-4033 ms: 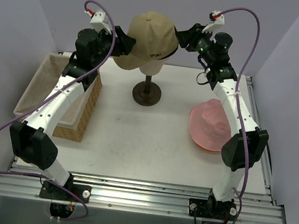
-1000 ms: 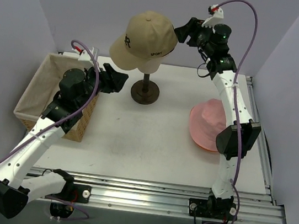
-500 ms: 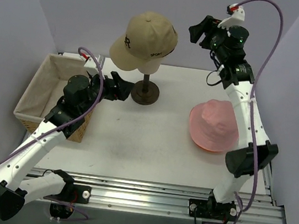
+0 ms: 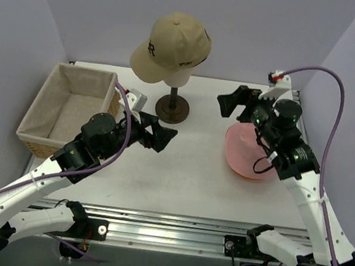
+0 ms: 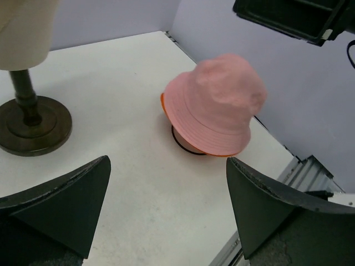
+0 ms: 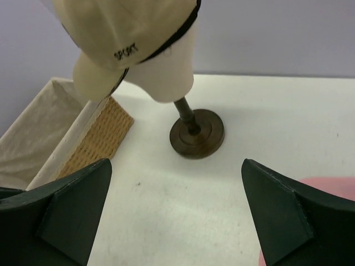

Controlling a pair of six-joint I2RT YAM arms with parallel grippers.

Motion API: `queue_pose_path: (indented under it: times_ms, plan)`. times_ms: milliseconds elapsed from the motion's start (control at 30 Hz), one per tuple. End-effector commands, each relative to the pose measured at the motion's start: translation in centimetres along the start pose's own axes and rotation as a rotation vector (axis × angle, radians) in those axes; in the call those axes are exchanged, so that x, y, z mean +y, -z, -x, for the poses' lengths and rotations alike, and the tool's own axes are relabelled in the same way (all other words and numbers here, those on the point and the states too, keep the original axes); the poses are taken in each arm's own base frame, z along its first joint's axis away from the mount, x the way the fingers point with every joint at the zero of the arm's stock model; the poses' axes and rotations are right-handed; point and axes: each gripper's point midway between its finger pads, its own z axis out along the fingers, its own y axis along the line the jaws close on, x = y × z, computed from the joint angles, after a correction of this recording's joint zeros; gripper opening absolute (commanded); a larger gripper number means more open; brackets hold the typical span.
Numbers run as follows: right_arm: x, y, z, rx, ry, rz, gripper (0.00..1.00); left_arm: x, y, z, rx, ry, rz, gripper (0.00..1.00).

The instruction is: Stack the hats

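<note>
Tan cap (image 6: 130,25) side: "SPORT", dark txt

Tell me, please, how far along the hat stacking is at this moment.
Done: the tan cap sits on the head form, a dark edge showing beneath it, and the pink hat covers the orange hat on the table. In hand: nothing; the left end effector and right end effector are both open and empty. Left: probably moving the pink-and-orange pair onto the tan cap.
</note>
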Motion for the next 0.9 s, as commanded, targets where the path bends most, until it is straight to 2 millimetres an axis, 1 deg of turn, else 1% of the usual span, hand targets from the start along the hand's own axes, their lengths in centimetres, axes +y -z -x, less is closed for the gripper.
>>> queue_pose_path:
  times_ms: [0, 33, 67, 100, 133, 167, 267, 333, 400, 500, 633, 667, 800, 867]
  plan:
    - [0.5, 3.4, -0.8, -0.024, -0.057, 0.017, 1.0, -1.5, 1.4, 0.6, -0.022, -0.079, -0.025, 0.94]
    - [0.8, 5.0, -0.7, -0.048, -0.064, 0.031, 1.0, -1.5, 1.6, 0.1, -0.018, -0.081, -0.028, 0.94]
    - [0.8, 5.5, -1.3, -0.045, -0.068, 0.04, 1.0, -1.5, 1.8, -0.1, -0.02, -0.083, -0.027, 0.94]
    - [0.6, 5.8, -3.4, -0.009, -0.065, 0.052, 1.0, -1.3, 2.2, 0.1, -0.034, -0.079, -0.026, 0.94]
    - [0.6, 6.9, -3.3, -0.029, -0.061, 0.058, 1.0, -1.2, 2.3, 0.0, -0.038, -0.075, -0.025, 0.94]
    - [0.1, 7.2, -4.2, -0.01, -0.06, 0.038, 1.0, -1.1, 2.7, 0.0, -0.044, -0.065, -0.021, 0.94]
    - [-1.2, 8.1, -5.7, 0.033, -0.034, -0.012, 1.0, -1.2, 3.2, -0.1, -0.036, -0.069, -0.03, 0.94]
    - [-1.6, 8.6, -6.1, 0.032, -0.019, -0.026, 1.0, -1.1, 3.4, -0.1, -0.035, -0.071, -0.029, 0.94]
    - [-1.5, 8.9, -5.9, 0.01, -0.018, -0.013, 1.0, -1.2, 3.6, -0.2, -0.033, -0.071, -0.035, 0.94]
    - [-0.6, 9.4, -6.0, 0.005, -0.013, 0.043, 1.0, -0.9, 3.4, -0.5, -0.023, -0.079, -0.019, 0.94]
    - [-0.9, 9.4, -7.2, 0.033, -0.006, 0.041, 1.0, -0.8, 3.3, -0.8, -0.016, -0.097, -0.019, 0.94]
    - [-1.1, 9.3, -7.8, 0.044, -0.005, 0.04, 1.0, -0.8, 3.2, -0.9, -0.014, -0.099, -0.02, 0.94]
    - [-0.8, 9.3, -7.9, 0.037, -0.003, 0.059, 1.0, -0.5, 3.1, -1.1, -0.012, -0.105, -0.007, 0.94]
    - [-0.7, 9.3, -7.6, 0.036, -0.001, 0.061, 1.0, 0.0, 3.2, -1.1, -0.016, -0.111, 0.018, 0.94]
